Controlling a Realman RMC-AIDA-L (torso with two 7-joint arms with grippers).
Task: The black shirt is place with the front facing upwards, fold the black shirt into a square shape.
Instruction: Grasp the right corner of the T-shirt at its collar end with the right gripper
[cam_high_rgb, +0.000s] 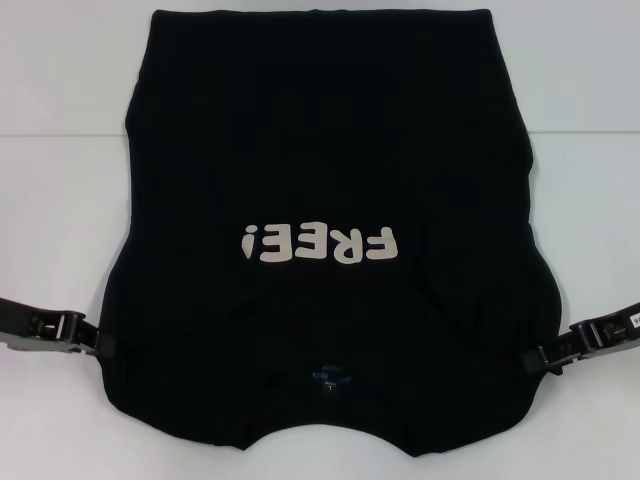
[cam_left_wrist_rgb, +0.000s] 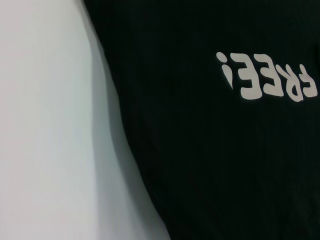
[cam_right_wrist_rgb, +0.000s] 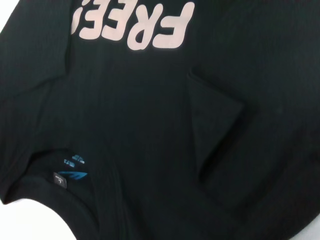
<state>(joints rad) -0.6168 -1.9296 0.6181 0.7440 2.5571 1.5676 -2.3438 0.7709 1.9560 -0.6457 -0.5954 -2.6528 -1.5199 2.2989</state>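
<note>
White surface (cam_high_rgb: 60, 150) is covered by the black shirt (cam_high_rgb: 320, 150); its edges are met by left gripper (cam_high_rgb: 100, 343) and right gripper (cam_high_rgb: 535, 360), jaws' state indiscernible.

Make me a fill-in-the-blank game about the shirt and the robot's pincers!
1. The black shirt lies on a ____ table.
2. The white letters spell ____.
3. The small neck label is ____.
4. The left pincer and right pincer sit at the shirt's ____.

Answers: white; FREE!; blue; sides

You read white "FREE!" lettering (cam_high_rgb: 319, 243) on the black shirt (cam_high_rgb: 330, 130), between both grippers; neck label (cam_right_wrist_rgb: 75, 174) illegible.
</note>
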